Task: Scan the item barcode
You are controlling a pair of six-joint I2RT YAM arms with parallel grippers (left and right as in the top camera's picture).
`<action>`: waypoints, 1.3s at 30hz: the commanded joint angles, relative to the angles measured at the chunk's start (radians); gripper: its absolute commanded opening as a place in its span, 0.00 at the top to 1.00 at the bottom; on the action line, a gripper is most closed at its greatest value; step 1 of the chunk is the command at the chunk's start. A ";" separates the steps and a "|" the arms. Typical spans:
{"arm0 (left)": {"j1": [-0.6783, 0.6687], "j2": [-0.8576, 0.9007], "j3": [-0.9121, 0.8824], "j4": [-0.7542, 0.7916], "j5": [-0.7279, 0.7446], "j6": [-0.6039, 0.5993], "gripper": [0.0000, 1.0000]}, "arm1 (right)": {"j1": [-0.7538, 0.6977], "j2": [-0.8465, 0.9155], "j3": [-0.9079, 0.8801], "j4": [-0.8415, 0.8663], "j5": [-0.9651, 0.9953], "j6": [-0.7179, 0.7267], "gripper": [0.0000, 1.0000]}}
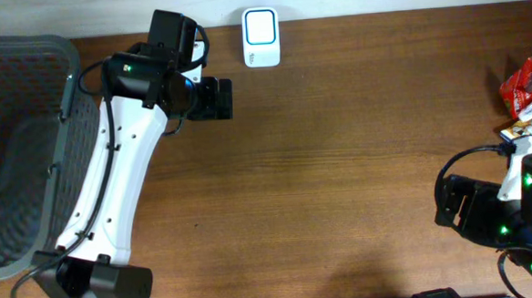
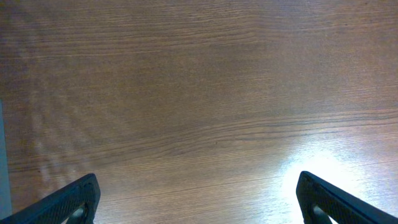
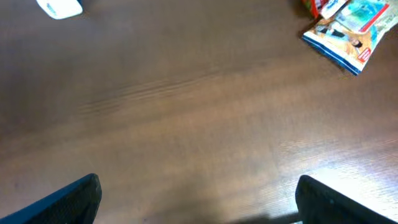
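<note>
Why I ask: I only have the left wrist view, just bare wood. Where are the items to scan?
Observer: Snack packets lie at the table's right edge.
Operator: And the scanner?
Observer: A white device, likely the scanner, sits at the far edge, close to the left gripper.
Operator: Is the right gripper holding anything?
Observer: No, the right gripper is open and empty.

Open passage across middle of table (image 1: 340, 163); basket (image 1: 17, 89) blocks left edge; scanner (image 1: 261, 37) at far edge; packets (image 1: 526, 94) crowd right.
</note>
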 commanded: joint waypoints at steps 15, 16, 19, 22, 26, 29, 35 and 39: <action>0.000 -0.005 0.003 0.000 -0.003 -0.006 0.01 | -0.019 -0.816 -1.297 1.197 -0.152 -0.180 0.01; 0.000 -0.005 0.003 0.000 -0.003 -0.006 0.01 | -0.033 -0.850 -1.342 1.246 -0.153 -0.180 0.01; 0.000 -0.005 0.003 0.000 -0.003 -0.006 0.01 | -0.061 -0.930 -1.413 1.308 -0.152 -0.180 0.01; 0.000 -0.005 0.003 0.000 -0.003 -0.006 0.01 | -0.088 -0.930 -1.441 1.361 -0.152 -0.180 0.01; 0.000 -0.005 0.003 0.000 -0.003 -0.006 0.01 | -0.125 -0.930 -1.538 1.494 -0.182 -0.180 0.02; 0.000 -0.005 0.003 0.000 -0.003 -0.006 0.01 | -0.123 -0.930 -1.598 1.561 -0.215 -0.181 0.02; 0.002 -0.005 0.003 0.000 -0.003 -0.006 0.01 | -0.122 -0.930 -1.598 1.515 -0.193 -0.214 0.02; 0.000 -0.005 0.003 0.000 -0.003 -0.006 0.01 | -0.122 -0.930 -1.598 1.516 -0.196 -0.213 0.02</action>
